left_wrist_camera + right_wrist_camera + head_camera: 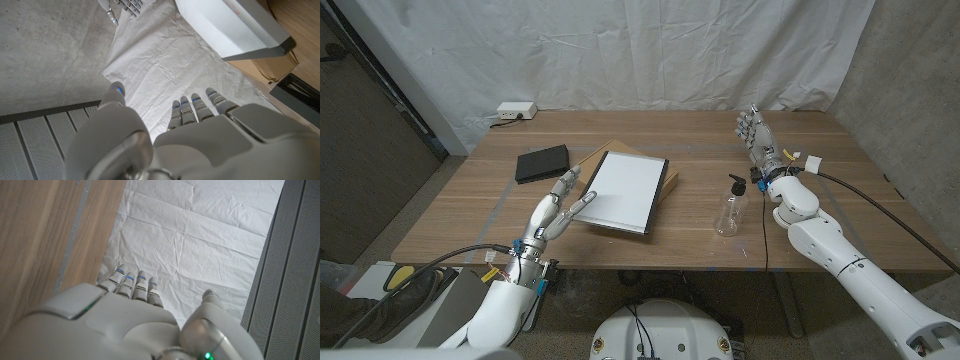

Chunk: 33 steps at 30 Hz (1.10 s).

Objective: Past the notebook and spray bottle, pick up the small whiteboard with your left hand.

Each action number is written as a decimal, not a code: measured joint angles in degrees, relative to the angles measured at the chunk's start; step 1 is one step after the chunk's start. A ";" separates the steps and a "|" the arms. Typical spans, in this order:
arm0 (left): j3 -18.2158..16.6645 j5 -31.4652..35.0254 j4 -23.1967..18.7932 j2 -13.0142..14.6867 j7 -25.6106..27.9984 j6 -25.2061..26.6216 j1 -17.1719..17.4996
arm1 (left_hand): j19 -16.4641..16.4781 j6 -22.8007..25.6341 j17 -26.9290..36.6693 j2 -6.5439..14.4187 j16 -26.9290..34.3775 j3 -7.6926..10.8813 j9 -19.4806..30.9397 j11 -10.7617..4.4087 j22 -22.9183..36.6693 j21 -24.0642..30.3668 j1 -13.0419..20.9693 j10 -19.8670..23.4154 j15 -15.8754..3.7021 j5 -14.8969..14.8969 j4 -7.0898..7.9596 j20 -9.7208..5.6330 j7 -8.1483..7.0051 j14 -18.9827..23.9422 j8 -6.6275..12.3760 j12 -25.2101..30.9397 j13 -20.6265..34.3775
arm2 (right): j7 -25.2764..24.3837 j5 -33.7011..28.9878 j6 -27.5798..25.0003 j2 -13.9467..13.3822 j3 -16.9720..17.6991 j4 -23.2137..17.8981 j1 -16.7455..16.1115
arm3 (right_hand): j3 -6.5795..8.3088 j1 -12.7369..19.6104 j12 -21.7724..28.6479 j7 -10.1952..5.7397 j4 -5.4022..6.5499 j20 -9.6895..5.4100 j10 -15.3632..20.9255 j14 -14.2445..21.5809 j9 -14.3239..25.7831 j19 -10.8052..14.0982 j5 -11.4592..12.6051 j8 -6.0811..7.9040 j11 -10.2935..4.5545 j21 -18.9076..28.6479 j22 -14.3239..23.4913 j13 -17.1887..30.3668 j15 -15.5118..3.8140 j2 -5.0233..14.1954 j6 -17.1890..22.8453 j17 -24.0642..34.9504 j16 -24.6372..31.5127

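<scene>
With my left hand (pixel 554 212) open at seven o'clock of the flat white rectangular whiteboard (pixel 623 189), fingers spread for its edge, my right hand (pixel 757 135) waits open, clear of it

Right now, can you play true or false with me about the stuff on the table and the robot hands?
1. The whiteboard is lying on a cardboard box. True.
2. The spray bottle is tipped over. False: it stands upright.
3. The left robot hand is beside the whiteboard, holding nothing. True.
4. The right robot hand is squeezing the spray bottle. False: it is apart from it, empty.
5. The black notebook is on top of the whiteboard. False: it lies beside it.
</scene>
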 measured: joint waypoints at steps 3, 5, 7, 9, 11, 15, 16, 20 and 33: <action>-0.27 1.18 -0.35 -0.40 0.73 0.34 0.43 | 0.45 0.00 0.00 -0.23 0.00 0.00 0.00 0.00 0.00 0.00 0.22 0.00 -0.21 0.00 0.00 0.03 0.00 0.21 0.00 0.00 0.00 | -0.02 0.05 0.20 0.05 0.06 -0.06 -0.20 | 0.00 0.00 0.00 0.00 0.00 0.00 0.00 0.20 0.00 0.00 0.00 0.00 0.00 0.00 0.00 0.00 0.20 0.00 0.00 0.00 0.00; -0.34 1.76 -0.49 -0.54 1.08 0.50 0.55 | 0.64 0.05 0.00 -0.15 0.00 0.08 0.00 -0.03 0.00 0.00 0.47 0.03 -0.30 0.00 -0.08 0.01 -0.05 0.30 0.00 0.00 0.00 | -0.05 0.05 0.26 0.09 0.09 -0.09 -0.29 | 0.00 0.00 0.00 0.00 0.00 0.00 0.00 0.20 0.00 0.00 0.00 0.00 0.00 -0.20 0.00 0.00 0.20 0.00 0.00 0.00 0.00; -0.50 2.94 -0.82 -0.83 1.82 0.96 0.83 | 0.64 0.31 0.00 -0.15 0.00 0.00 0.00 -0.22 0.00 0.00 0.74 0.23 -0.30 0.00 -0.47 0.01 -0.31 0.30 0.00 0.00 0.00 | -0.09 0.07 0.38 0.12 0.18 -0.20 -0.43 | 0.00 0.00 0.00 0.00 0.00 0.00 0.00 0.20 0.00 0.00 0.00 0.00 0.00 -0.21 0.00 0.00 0.20 0.00 0.00 0.00 0.00; -0.64 4.06 -1.29 -1.14 2.45 1.63 1.16 | 0.64 0.31 0.00 -0.31 0.00 0.00 0.00 -0.22 0.00 0.00 1.04 0.23 -0.30 0.00 -0.47 0.01 -0.31 0.30 0.00 0.00 0.00 | -0.15 0.09 0.45 0.13 0.27 -0.28 -0.55 | 0.00 0.00 0.00 0.00 0.00 0.00 0.00 0.20 0.00 0.00 0.00 0.00 0.00 -0.21 0.00 0.00 0.20 0.00 0.00 0.00 0.00; -0.71 4.32 -1.58 -1.33 2.59 1.79 1.38 | 0.64 0.31 0.00 -0.15 0.00 0.16 0.00 -0.33 0.00 0.00 1.20 0.34 -0.30 0.00 -0.63 0.01 -0.31 0.30 0.00 0.00 0.00 | -0.18 0.11 0.50 0.13 0.28 -0.30 -0.57 | 0.00 0.18 0.00 0.00 0.00 0.00 0.00 0.20 0.00 0.00 0.00 0.00 0.00 -0.21 0.00 0.00 0.20 0.18 0.00 0.00 0.00; -0.76 6.62 -2.14 -1.77 3.97 3.25 1.76 | 1.08 0.51 0.15 -0.45 0.00 0.00 0.00 -0.44 0.00 0.00 1.95 0.45 -0.01 0.00 -0.93 0.00 -0.10 0.58 -0.01 0.00 0.00 | -0.19 0.17 0.62 0.14 0.34 -0.35 -0.78 | 0.00 0.31 0.00 0.00 0.00 0.00 0.00 0.20 0.00 0.00 0.00 0.00 0.00 -0.21 0.00 0.00 0.20 0.31 0.00 0.00 0.00; -0.76 7.19 -2.36 -1.92 4.34 3.63 1.91 | 1.26 0.53 0.16 -0.45 0.00 0.00 0.00 -0.66 0.00 0.00 1.95 0.67 -0.23 0.00 -0.93 0.00 -0.12 0.80 0.00 0.00 0.00 | -0.19 0.19 0.66 0.15 0.35 -0.36 -0.83 | 0.00 0.31 0.00 0.00 0.00 0.00 0.00 0.20 0.00 0.00 0.00 0.00 0.00 -0.43 0.00 0.00 0.19 0.31 0.00 0.00 0.00; -0.75 8.90 -2.89 -2.25 5.33 4.82 2.20 | 1.26 0.82 0.16 -0.68 0.00 0.00 0.00 -0.71 0.00 0.00 2.19 0.72 -0.23 0.00 -1.42 0.00 -0.41 0.80 0.00 0.00 -0.01 | -0.18 0.22 0.75 0.18 0.36 -0.36 -0.90 | 0.00 0.31 0.00 0.00 0.00 -0.21 0.04 0.20 0.00 0.21 0.00 0.00 -0.05 -0.44 0.00 0.00 0.19 0.30 0.00 0.00 0.00; -0.37 15.17 -7.05 -3.01 8.83 11.41 4.79 | 1.66 0.81 0.15 -1.13 0.00 -0.23 0.29 -1.02 0.00 0.00 3.24 1.03 -0.09 0.26 -2.00 0.01 -0.41 1.35 0.00 0.00 -0.01 | 0.14 0.45 1.25 0.19 0.80 -0.35 -0.94 | -0.24 0.31 0.00 0.00 -0.24 0.10 0.30 0.19 0.00 0.72 0.00 0.00 -0.30 -0.44 0.00 0.00 0.19 0.30 0.00 -0.01 0.00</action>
